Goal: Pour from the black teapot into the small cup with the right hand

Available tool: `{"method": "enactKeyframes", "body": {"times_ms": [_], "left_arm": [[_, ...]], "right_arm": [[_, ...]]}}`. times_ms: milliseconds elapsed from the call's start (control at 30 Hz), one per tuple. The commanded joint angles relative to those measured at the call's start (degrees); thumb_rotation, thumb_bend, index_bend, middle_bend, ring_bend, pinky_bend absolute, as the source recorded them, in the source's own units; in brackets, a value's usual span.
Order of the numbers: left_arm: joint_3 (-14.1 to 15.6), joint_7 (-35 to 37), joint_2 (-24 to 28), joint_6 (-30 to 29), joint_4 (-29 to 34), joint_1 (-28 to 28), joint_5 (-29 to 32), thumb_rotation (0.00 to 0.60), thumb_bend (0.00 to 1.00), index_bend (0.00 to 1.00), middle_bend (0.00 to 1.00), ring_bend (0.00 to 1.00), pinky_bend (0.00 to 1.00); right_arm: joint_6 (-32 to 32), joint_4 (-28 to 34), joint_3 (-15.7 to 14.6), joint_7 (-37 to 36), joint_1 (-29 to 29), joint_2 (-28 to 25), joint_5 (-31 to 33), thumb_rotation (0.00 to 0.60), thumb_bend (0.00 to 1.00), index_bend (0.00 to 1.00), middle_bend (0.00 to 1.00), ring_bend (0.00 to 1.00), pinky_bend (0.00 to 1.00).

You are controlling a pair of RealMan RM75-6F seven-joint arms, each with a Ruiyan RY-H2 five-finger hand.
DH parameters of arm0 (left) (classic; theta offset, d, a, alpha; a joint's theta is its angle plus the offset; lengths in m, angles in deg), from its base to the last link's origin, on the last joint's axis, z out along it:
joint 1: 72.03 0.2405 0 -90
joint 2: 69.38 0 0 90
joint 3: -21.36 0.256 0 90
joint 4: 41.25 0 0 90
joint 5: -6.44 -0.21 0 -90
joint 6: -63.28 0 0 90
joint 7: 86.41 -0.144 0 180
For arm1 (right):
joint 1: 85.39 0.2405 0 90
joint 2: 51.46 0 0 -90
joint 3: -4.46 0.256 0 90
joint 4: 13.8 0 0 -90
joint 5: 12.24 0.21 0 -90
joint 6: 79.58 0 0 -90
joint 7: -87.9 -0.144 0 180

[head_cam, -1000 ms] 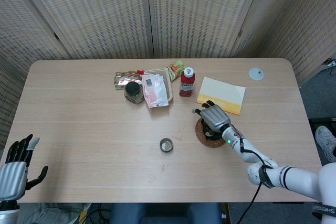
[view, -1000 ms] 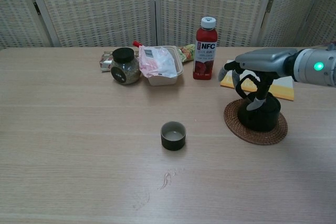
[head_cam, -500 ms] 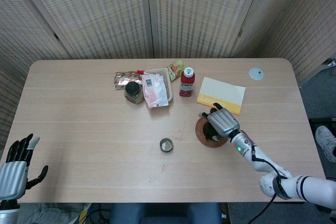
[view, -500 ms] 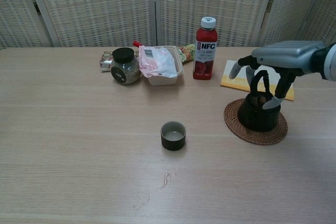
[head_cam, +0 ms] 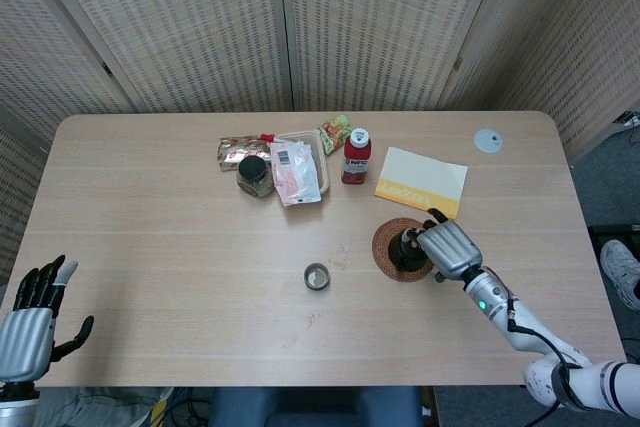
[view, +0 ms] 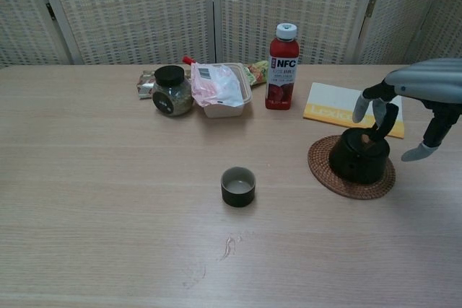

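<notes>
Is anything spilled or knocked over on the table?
Nothing stands out. The black teapot sits upright on its woven coaster, the small cup stands upright, and no puddle shows on the table.

My right hand (head_cam: 450, 245) has a ribbed silver-grey back and black fingers with pale grey tips (view: 421, 152), on a white forearm (head_cam: 510, 312) showing a small green light and a thin black cable. My left hand (head_cam: 30, 319) has the same build: silver back shell, black fingers, one pale tip.
</notes>
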Motion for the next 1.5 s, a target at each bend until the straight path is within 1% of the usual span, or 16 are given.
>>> {"method": "enactKeyframes", "body": {"times_ms": [33,133,500,867,1100,1233,1367,1500], "left_arm": [[0.08,0.02,-0.01,-0.17,0.05,0.12,-0.10,0.600,0.34,0.00,0.00,0.00,0.00],[0.23,0.18,-0.01,-0.44,0.01,0.38,-0.11,0.600,0.34,0.00,0.00,0.00,0.00],[0.37,0.55,0.30,-0.97,-0.13,0.90,-0.09,0.600,0.34,0.00,0.00,0.00,0.00],[0.46,0.13,-0.05,-0.46,-0.02,0.69,-0.23,0.600,0.34,0.00,0.00,0.00,0.00],[0.50,-0.41,-0.34,-0.12,0.21,0.67,-0.01,0.600,0.34,0.00,0.00,0.00,0.00],[0.54,-0.37,-0.40,-0.18,0.11,0.77,0.05,0.600,0.34,0.00,0.00,0.00,0.00],[0.53,-0.25,-0.37,-0.15,0.03,0.83,0.19,0.600,0.34,0.00,0.00,0.00,0.00],[0.56,-0.14,-0.48,-0.03,-0.08,0.79,0.14,0.600,0.34,0.00,0.00,0.00,0.00]], "right_arm": [[0.96,-0.59,0.04,-0.88,-0.66,0.41,-1.59,0.600,0.02,0.36,0.43,0.28,0.11],[1.51,-1.84,-0.23,-2.29,-1.31,1.17,-3.58,0.600,0.04,0.40,0.43,0.28,0.11],[1.99,-3.49,-0.48,-3.89,-2.71,1.26,-6.19,0.600,0.04,0.40,0.43,0.29,0.11],[2.18,-6.27,-1.89,-6.40,-4.22,1.18,-9.67,0.600,0.04,0.41,0.44,0.30,0.11],[2.22,-9.21,-2.79,-8.17,-5.23,1.70,-12.08,0.600,0.03,0.42,0.45,0.30,0.11],[2.74,-10.68,-2.41,-7.69,-5.62,2.22,-12.41,0.600,0.00,0.42,0.45,0.30,0.11],[4.04,-12.22,-1.23,-7.19,-6.25,3.08,-11.65,0.600,0.00,0.42,0.45,0.30,0.11],[3.34,-13.45,-0.15,-6.40,-6.09,3.42,-10.07,0.600,0.00,0.42,0.45,0.30,0.11]]}}
